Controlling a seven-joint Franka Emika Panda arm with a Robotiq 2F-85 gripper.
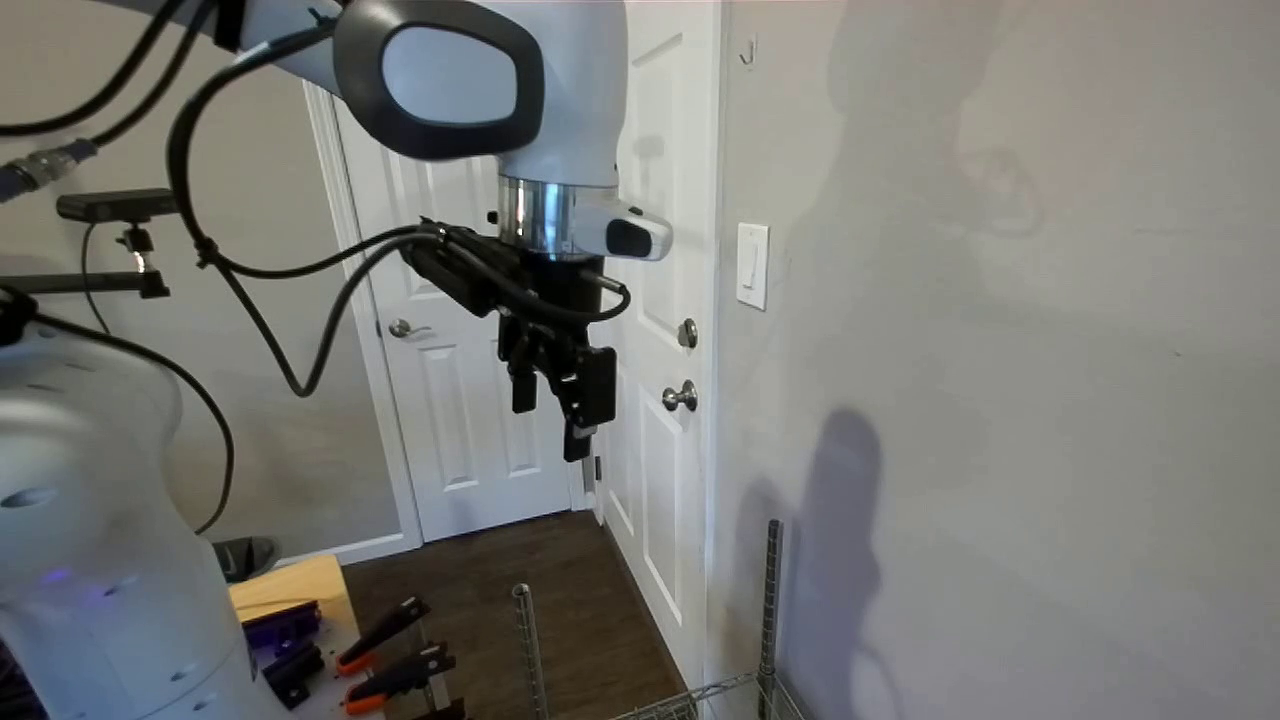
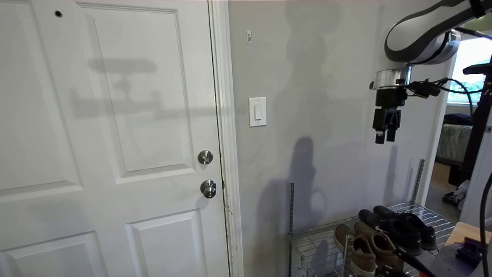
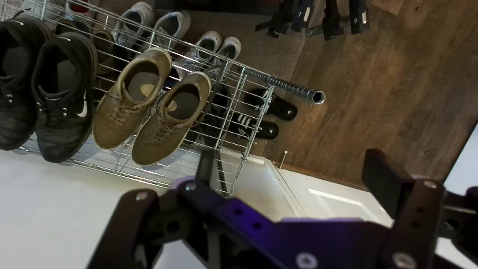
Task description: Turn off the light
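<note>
The light switch is a white upright wall plate. It shows in both exterior views, switch plate (image 1: 753, 266) and switch plate (image 2: 257, 112), on the grey wall beside the door frame. No lamp is in view. My gripper (image 1: 550, 420) points down, with its fingertips lower than the switch plate and away from it. It also shows as the gripper (image 2: 385, 136), far to the right of the plate. In the wrist view the gripper (image 3: 291, 164) has its fingers wide apart with nothing between them. The switch is out of the wrist view.
A white door (image 2: 153, 207) has a deadbolt (image 2: 205, 157) and a round knob (image 2: 208, 188). A wire shelf (image 2: 315, 234) with upright posts and shoes stands against the wall below the gripper. A small hook (image 2: 249, 36) is above the switch. Black cables (image 1: 330, 330) hang from the arm.
</note>
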